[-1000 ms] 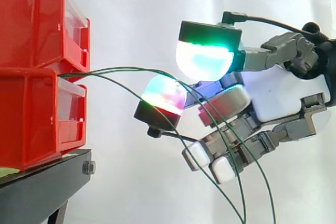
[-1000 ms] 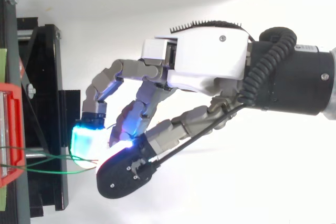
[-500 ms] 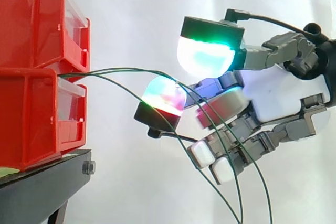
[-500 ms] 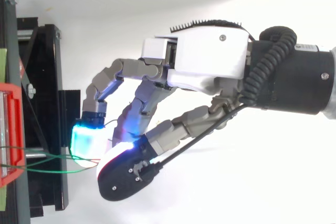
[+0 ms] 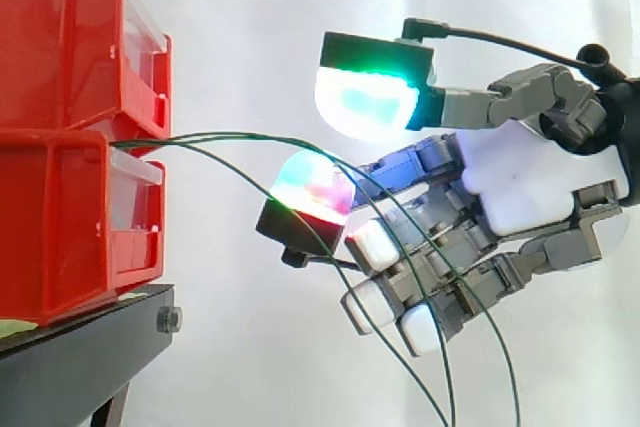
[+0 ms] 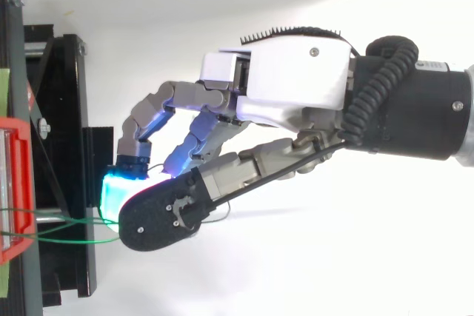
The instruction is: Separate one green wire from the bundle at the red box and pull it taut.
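Wires [image 5: 175, 139], green and thin, come out between the two stacked red bins [image 5: 60, 217] on the left, arch to the right and droop down across the hand [image 5: 520, 182]. They hang slack and close together. The hand hovers right of the bins without touching them, and I cannot tell whether it is grasping any wire.

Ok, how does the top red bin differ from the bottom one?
The top bin rests on the bottom bin, which sits on the black stand. The green wires come out under the top bin's front edge and over the bottom bin's. Both are red with clear fronts.
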Tool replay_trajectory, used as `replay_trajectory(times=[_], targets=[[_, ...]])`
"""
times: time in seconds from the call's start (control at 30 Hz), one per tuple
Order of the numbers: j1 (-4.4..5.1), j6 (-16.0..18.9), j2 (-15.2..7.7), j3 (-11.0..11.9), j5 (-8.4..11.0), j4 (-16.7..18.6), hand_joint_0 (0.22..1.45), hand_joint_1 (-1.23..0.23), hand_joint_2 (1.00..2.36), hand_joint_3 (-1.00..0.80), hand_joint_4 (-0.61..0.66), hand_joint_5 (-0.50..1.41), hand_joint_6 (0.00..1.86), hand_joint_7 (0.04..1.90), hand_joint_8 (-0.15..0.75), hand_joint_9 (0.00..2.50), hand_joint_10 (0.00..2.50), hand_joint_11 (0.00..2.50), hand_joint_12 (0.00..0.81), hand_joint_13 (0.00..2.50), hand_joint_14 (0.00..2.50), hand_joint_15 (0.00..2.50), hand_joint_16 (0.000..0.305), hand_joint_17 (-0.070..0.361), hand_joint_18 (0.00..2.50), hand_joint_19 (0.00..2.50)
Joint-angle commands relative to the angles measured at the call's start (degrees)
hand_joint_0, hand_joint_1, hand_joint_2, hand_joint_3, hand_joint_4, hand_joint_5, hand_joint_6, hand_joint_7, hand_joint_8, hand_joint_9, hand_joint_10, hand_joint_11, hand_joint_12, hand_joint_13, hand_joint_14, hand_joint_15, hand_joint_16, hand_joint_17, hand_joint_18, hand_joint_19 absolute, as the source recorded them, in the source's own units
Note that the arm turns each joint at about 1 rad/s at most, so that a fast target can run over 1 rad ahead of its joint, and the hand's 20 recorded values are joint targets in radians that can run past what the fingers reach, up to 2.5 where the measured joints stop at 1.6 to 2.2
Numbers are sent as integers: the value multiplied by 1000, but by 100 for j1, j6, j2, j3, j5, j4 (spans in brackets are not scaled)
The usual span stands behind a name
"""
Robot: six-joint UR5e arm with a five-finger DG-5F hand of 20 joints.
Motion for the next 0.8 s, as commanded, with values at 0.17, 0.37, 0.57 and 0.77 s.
replay_trajectory(times=[0.17, 0.37, 0.57, 0.77], targets=[[8, -17, 0, -3, 0, 114, 577, -480, 1000, -500, 153, -210, 854, 687, 393, 989, 8, 218, 308, 804, 15, 382, 47, 105, 690, 463], [-1, -17, 0, -3, 0, 132, 571, -446, 1000, -500, 175, -215, 813, 681, 380, 1083, 12, 309, 321, 832, 17, 424, 48, 109, 708, 468], [-1, -17, 0, -3, 0, 132, 570, -438, 1000, -499, 172, -206, 756, 712, 360, 1128, 15, 393, 325, 841, 17, 445, 49, 109, 707, 479], [8, -17, 0, -3, 0, 132, 569, -442, 1000, -496, 170, -207, 746, 732, 352, 1125, 16, 454, 326, 843, 18, 463, 49, 111, 706, 486]])
